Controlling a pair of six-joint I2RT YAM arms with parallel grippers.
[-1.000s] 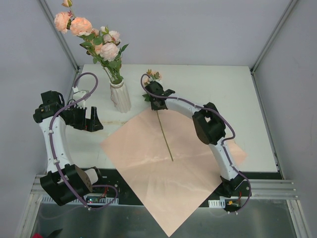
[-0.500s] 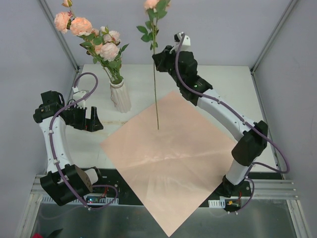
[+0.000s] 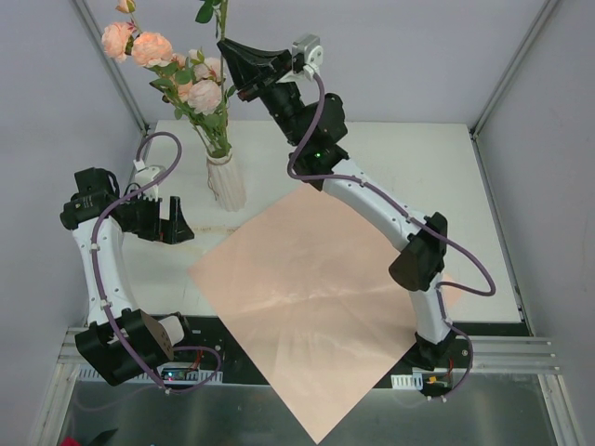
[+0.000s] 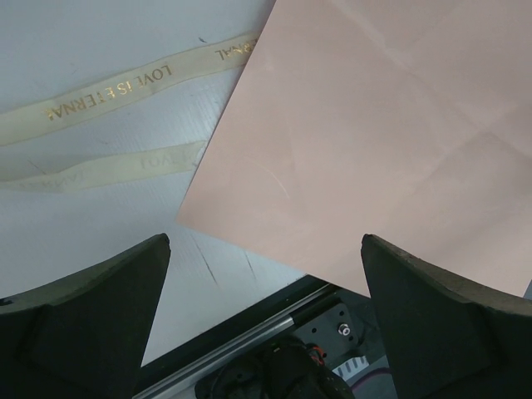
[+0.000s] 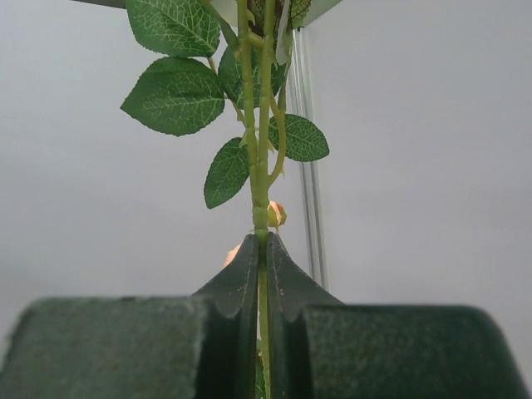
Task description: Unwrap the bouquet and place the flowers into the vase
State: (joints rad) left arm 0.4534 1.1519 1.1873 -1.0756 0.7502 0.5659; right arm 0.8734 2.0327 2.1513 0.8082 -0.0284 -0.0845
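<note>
Currently I see my right gripper (image 5: 260,247) clamped on one leafy flower stem (image 5: 259,166), held high and seemingly just beside the flowers (image 3: 191,88) in the vase (image 3: 226,181), while my left gripper (image 4: 263,249) hangs spread wide, empty, over the edge of the pink paper (image 4: 349,125)

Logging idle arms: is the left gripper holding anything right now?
No, the left gripper stands wide open above the pink paper and the table, with nothing between its fingers.
</note>
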